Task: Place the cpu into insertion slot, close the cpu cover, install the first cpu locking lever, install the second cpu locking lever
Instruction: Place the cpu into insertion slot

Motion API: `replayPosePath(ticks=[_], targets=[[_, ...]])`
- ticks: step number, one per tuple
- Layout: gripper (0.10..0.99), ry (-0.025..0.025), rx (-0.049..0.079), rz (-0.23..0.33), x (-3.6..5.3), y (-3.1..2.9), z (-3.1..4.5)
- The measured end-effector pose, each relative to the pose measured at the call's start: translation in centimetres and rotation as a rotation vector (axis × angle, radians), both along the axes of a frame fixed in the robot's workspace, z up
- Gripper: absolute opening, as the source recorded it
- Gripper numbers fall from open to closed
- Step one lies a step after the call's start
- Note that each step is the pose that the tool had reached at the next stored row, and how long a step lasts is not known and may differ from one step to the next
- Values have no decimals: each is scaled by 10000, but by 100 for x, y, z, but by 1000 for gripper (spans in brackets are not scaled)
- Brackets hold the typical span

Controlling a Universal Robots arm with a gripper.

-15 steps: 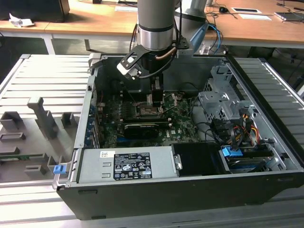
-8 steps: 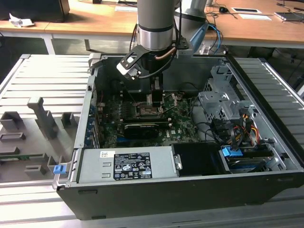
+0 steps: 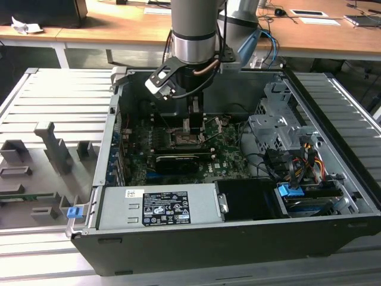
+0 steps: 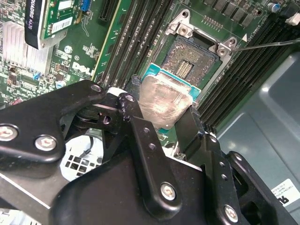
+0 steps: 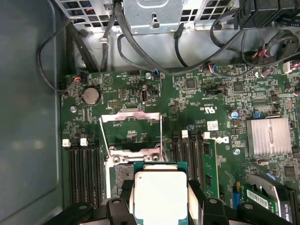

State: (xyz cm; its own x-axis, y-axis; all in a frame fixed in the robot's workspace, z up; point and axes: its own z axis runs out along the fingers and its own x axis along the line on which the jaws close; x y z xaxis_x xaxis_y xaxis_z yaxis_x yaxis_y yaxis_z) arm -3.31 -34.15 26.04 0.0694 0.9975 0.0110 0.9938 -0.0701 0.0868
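The open computer case (image 3: 333, 235) lies on its side on a ribbed metal surface (image 3: 59, 95), with wooden desks (image 3: 119, 27) behind it in the exterior view. The socket (image 4: 194, 58) sits in the middle of the green board (image 5: 206, 93) on the floor of that case, and I place everything else from it.

In the exterior view, grey plastic holders (image 3: 53, 149) and a small blue clip (image 3: 73, 211) rest on the surface well to the exterior view's left of the socket, outside the case wall. Nearer the camera than the socket, a grey power box (image 3: 158, 208) carries a black label (image 3: 165, 210) crowded with white print and marks. White lettering and small stickers dot the board around the socket. A finned metal block (image 5: 269, 136) and a coin battery (image 5: 90, 95) lie well apart from it on opposite sides. Black memory slots (image 5: 82, 173) run just beside the socket on two sides.

My fingers (image 4: 190, 129) are closed on the chip (image 4: 164, 101), pinching it by two opposite edges. It lies flat with its dull silver top facing away from the board. It is not quite square, so one pair of sides is slightly longer, and in the first wrist view its edges run parallel to the socket's. It hangs over the socket's near edge, leaving most of the contact field bare. I cannot tell whether it touches the rim.

The cover (image 5: 131, 116) stands swung open at the socket's far edge, and a thin wire lever (image 4: 267, 44) reaches out past one socket corner.
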Motion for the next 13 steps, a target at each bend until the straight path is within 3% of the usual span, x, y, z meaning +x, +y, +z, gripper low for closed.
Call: replayPosePath(ticks=[7,9,10,13], targets=[[541,0,1,-23,-65,1,-18],[541,1,7,236,-68,5,-51],[541,0,17,616,-70,6,-74],[541,1,16,705,-73,7,-86]])
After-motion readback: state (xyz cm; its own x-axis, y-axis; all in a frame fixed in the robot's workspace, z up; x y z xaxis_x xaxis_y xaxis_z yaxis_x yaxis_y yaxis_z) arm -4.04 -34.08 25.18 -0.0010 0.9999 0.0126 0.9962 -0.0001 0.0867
